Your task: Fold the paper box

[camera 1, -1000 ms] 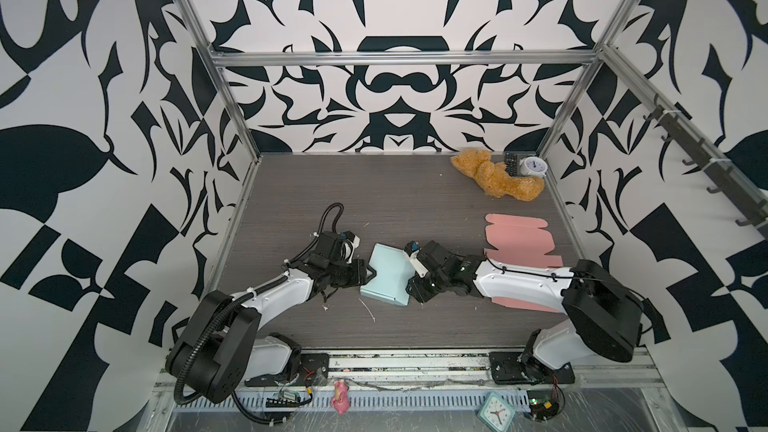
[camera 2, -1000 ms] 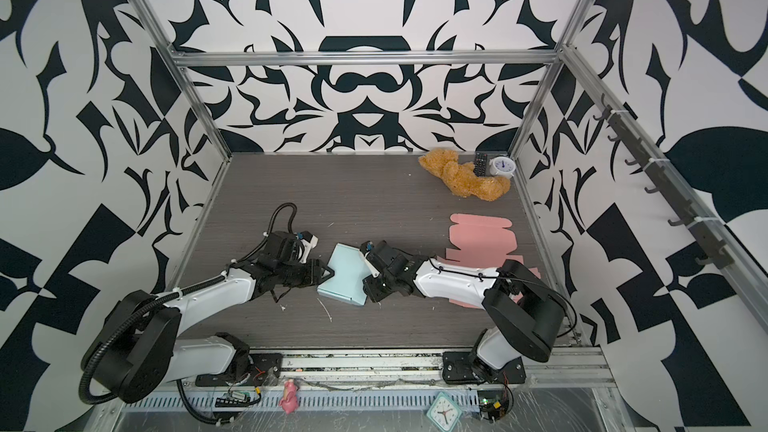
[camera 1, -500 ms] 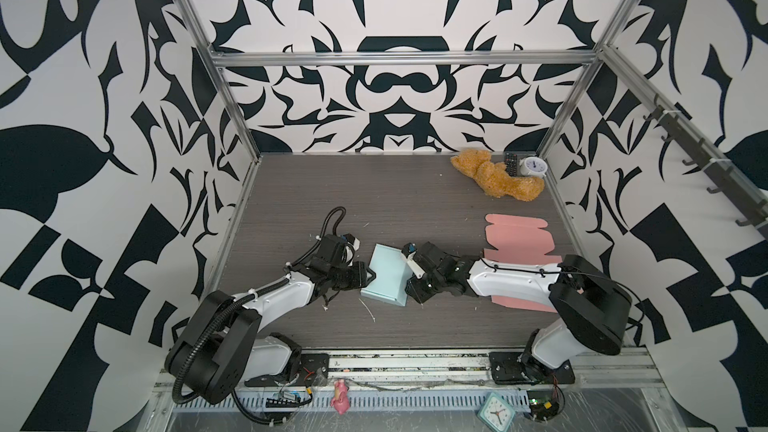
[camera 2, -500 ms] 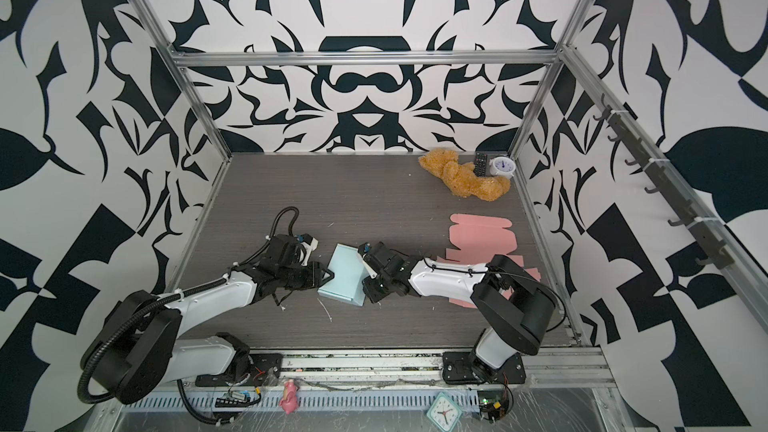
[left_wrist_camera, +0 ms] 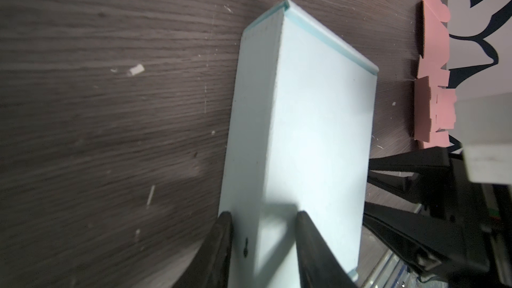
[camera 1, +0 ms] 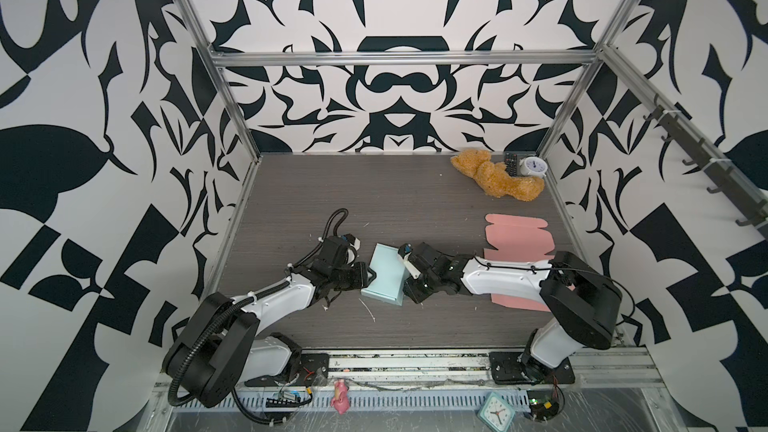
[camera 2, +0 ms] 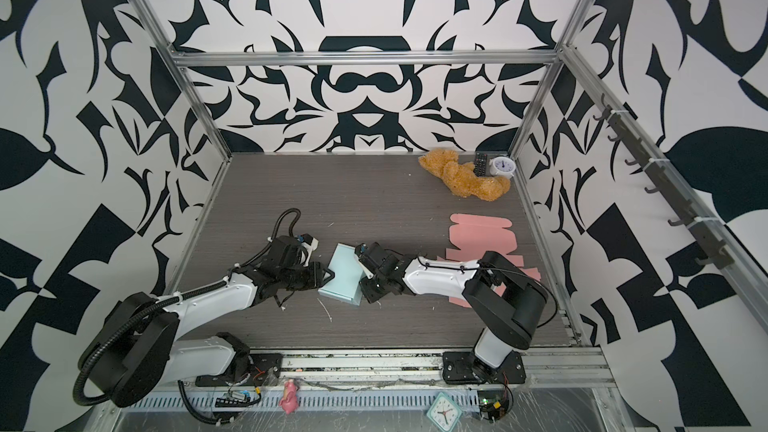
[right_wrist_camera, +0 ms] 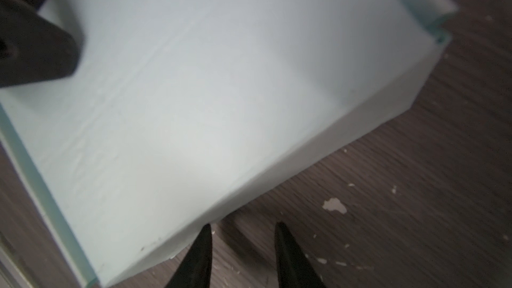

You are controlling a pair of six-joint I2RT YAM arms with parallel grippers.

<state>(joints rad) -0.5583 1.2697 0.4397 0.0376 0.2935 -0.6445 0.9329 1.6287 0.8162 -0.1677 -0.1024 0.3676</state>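
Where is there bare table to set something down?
Free: the table's back-left stretch, from the left wall to the teddy bear; also the front strip between blue box and rail. Crowded: right side under pink cardboard, back-right corner with remote and clock.

Your right arm (camera 1: 582,301) has swung its elbow inward, covering more of the flat pink cardboard sheet (camera 1: 519,238). Your right gripper (right_wrist_camera: 243,226) has crept closer against the pale blue paper box (camera 1: 384,274).

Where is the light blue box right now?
In both top views the light blue paper box lies front-centre on the table, between the left gripper and right gripper.
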